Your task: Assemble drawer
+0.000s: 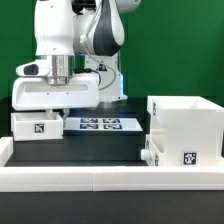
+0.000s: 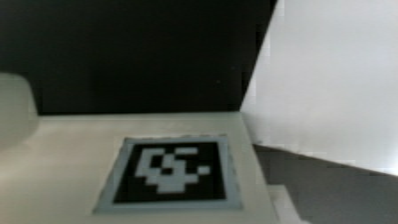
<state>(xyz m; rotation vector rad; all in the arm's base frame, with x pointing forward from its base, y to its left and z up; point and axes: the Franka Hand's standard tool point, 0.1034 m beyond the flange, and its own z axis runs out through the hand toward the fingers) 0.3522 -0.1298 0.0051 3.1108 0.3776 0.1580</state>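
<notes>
One tray (image 1: pixel 35 125) noted well apart from housing (image 1: pixel 185 125); whether end effector (image 1: pixel 62 80) is closed on the tray cannot be told. An off-centre grasp could tilt the tray.

A: Pincer (image 1: pixel 61 82) gap?
B: Nearly closed. The tips are hidden behind the tray (image 1: pixel 55 93). Arm (image 1: pixel 85 30) is cut off at the top edge.
A: Marker board (image 1: pixel 103 124)?
B: One end is hidden behind the tray, and its tags are too small to read.
A: Wrist view?
B: Blurred throughout. Tag (image 2: pixel 169 172) is smeared. White panel (image 2: pixel 329 80) runs off the edge, so I can't tell which part it is.
</notes>
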